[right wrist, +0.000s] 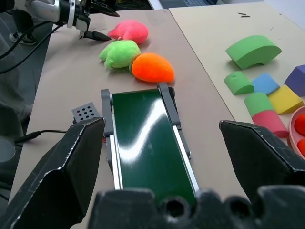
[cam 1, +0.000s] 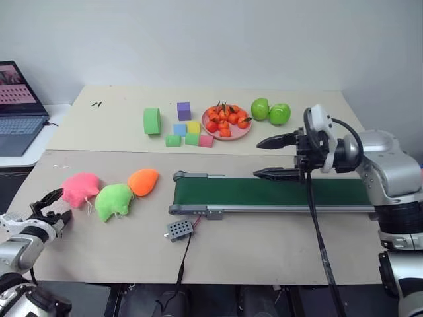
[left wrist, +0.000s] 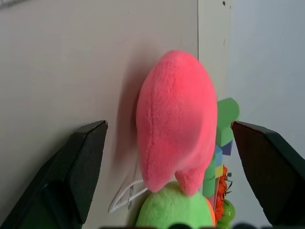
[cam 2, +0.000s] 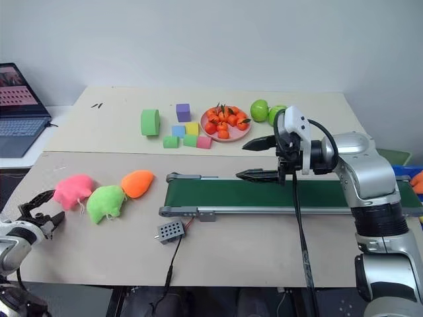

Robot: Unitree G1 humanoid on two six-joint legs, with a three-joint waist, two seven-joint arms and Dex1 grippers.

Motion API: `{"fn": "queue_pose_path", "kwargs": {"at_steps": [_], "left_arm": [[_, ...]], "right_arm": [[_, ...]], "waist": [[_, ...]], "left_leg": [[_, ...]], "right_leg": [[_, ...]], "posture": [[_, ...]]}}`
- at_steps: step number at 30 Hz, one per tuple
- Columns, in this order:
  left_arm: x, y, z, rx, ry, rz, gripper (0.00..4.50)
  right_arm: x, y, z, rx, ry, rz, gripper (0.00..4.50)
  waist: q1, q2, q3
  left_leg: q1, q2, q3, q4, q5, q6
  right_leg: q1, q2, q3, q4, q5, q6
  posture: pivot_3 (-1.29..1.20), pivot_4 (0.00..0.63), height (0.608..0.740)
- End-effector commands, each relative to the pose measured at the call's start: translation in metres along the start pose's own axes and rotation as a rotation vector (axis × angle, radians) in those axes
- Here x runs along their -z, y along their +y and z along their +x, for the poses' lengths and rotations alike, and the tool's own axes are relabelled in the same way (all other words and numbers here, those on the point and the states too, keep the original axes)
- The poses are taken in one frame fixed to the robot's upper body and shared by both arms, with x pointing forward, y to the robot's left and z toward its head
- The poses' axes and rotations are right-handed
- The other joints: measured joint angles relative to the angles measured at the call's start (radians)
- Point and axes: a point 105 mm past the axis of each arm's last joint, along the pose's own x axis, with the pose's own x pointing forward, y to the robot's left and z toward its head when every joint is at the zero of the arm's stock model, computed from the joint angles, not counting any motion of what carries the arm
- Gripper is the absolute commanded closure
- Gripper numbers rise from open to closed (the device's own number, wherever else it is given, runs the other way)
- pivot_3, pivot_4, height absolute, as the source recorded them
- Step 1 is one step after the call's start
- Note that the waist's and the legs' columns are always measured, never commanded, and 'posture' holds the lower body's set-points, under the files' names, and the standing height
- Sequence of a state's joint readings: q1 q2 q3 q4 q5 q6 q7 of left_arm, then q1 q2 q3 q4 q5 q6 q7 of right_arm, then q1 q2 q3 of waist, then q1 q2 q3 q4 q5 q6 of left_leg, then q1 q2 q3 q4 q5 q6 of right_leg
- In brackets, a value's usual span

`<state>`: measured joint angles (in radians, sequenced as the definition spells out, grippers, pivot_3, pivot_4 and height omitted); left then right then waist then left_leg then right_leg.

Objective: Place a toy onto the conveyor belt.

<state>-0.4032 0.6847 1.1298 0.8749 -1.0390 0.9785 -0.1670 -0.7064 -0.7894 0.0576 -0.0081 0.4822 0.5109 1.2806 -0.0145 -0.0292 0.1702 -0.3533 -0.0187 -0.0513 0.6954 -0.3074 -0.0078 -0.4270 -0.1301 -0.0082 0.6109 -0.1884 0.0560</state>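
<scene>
The pink toy [cam 1: 82, 187] lay on the table [cam 1: 264, 244] at the lower left of the head view, touching the lime-green plush [cam 1: 114, 201], with the orange plush [cam 1: 143, 181] next along and the conveyor belt [cam 1: 264, 192] beyond that, toward the centre. The left gripper [cam 1: 55, 205] sat just beside the toy with its fingers spread wide and nothing between them. The right gripper [cam 1: 274, 158] hung above the belt, fingers also wide and empty.

The likeliest fault was a closing grasp catching the green plush too, since the two toys pressed together; a soft, rounded body could also squirm out of a shallow pinch. A loose white loop near the toy might snag.

No brand, label or legible writing showed; the laptop [cam 1: 16, 105] screen was too small to read.
</scene>
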Motion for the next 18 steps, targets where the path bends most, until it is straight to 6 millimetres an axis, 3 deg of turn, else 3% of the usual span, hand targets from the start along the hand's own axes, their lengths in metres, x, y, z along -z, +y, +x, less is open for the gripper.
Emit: {"fn": "queue_pose_path", "kwargs": {"at_steps": [1,3,6,12,16,18], "left_arm": [[0.002,-0.004,0.008,-0.008,0.007,0.018,0.08],[0.005,-0.006,0.013,-0.007,0.017,0.025,0.08],[0.009,-0.005,0.017,-0.019,0.029,0.035,0.77],[0.016,-0.006,0.022,-0.002,0.051,0.023,3.11],[0.016,-0.009,0.023,0.016,0.045,0.026,4.25],[0.010,-0.018,0.023,0.065,0.015,0.036,4.48]], "right_arm": [[-0.014,-0.001,-0.009,0.030,-0.012,-0.054,0.00],[-0.014,-0.001,-0.010,0.034,-0.010,-0.056,0.00],[-0.015,-0.001,-0.011,0.041,-0.006,-0.060,0.00],[-0.016,0.000,-0.012,0.046,-0.004,-0.063,0.00],[-0.016,-0.001,-0.013,0.050,0.000,-0.064,0.00],[-0.015,-0.001,-0.013,0.051,0.002,-0.064,0.00]], "waist": [[0.001,0.000,0.000],[0.001,0.000,0.000],[0.002,0.000,0.000],[0.001,0.000,0.000],[0.002,0.000,0.000],[0.002,0.000,0.000]], "left_leg": [[0.000,0.000,0.000,0.000,0.000,0.000],[0.000,0.000,0.000,0.000,0.000,0.000],[0.000,0.000,0.000,0.000,0.000,0.000],[-0.001,0.000,0.000,0.000,0.000,0.000],[0.000,0.000,0.000,0.000,0.000,0.000],[0.000,0.000,0.000,0.000,0.000,0.000]], "right_leg": [[0.000,0.000,0.000,0.000,0.000,0.000],[0.000,0.000,0.000,0.000,0.000,0.000],[0.000,0.000,0.000,0.000,0.000,0.000],[0.000,0.000,0.000,0.001,0.000,0.000],[0.000,0.000,0.000,0.000,0.000,0.000],[0.000,0.000,0.000,0.000,0.000,0.000]], "posture": [[0.00,0.150,0.738],[0.00,0.150,0.738],[0.00,0.150,0.738],[0.00,0.150,0.738],[0.00,0.150,0.738],[0.00,0.150,0.738]]}}
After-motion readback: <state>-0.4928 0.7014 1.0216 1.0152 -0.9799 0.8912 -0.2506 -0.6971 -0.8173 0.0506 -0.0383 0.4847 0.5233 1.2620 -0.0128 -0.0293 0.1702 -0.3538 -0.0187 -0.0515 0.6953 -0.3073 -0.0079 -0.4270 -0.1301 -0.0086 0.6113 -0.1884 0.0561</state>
